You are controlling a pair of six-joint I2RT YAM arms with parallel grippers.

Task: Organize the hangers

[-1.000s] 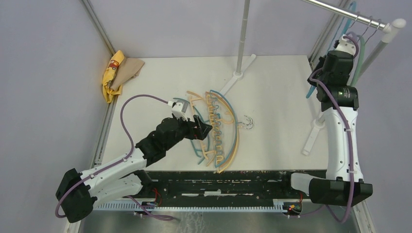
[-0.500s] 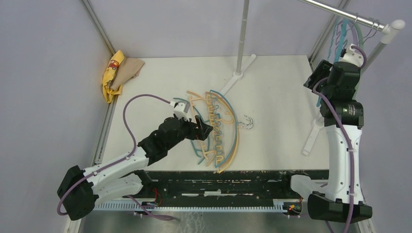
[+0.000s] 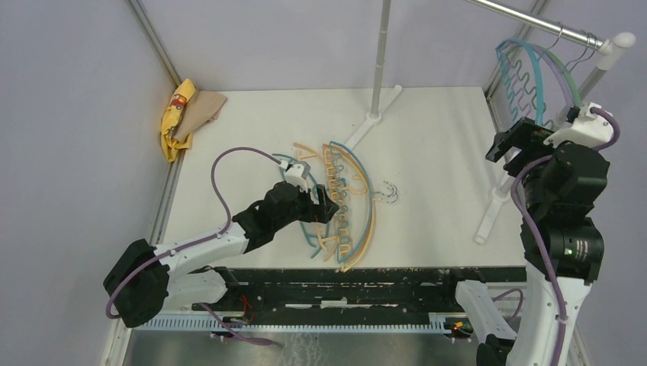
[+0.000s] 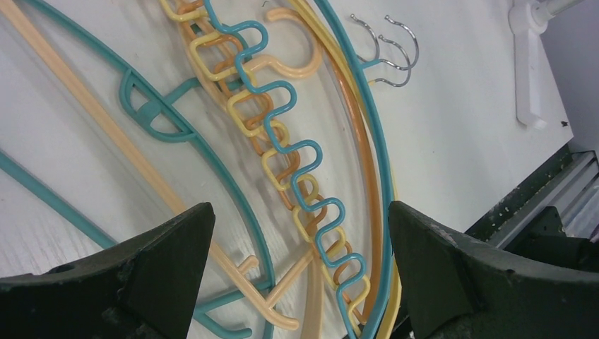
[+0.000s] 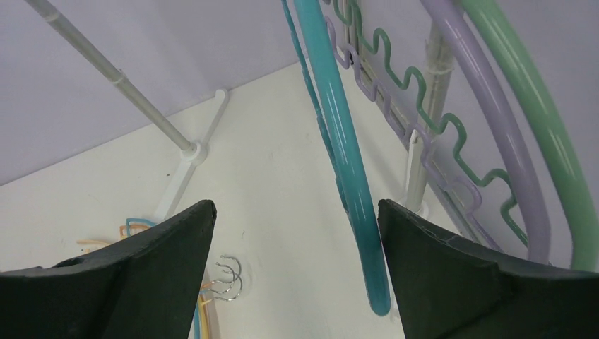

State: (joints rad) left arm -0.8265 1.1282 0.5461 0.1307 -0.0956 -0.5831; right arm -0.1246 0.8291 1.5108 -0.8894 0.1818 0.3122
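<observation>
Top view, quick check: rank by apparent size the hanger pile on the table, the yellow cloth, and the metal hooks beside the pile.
Largest to smallest:
1. hanger pile
2. yellow cloth
3. metal hooks, clearly smallest

the heaped hangers [image 4: 297, 148] are smooth, glossy plastic; their hooks [image 4: 387, 49] are bright polished metal. the table [image 3: 252, 122] is matt white with a faint grain. the left gripper [image 4: 300, 210] is dark matt plastic, slightly rough. the rail [image 3: 534, 19] is shiny metal; the crumpled cloth [image 3: 187, 114] is soft fabric.
</observation>
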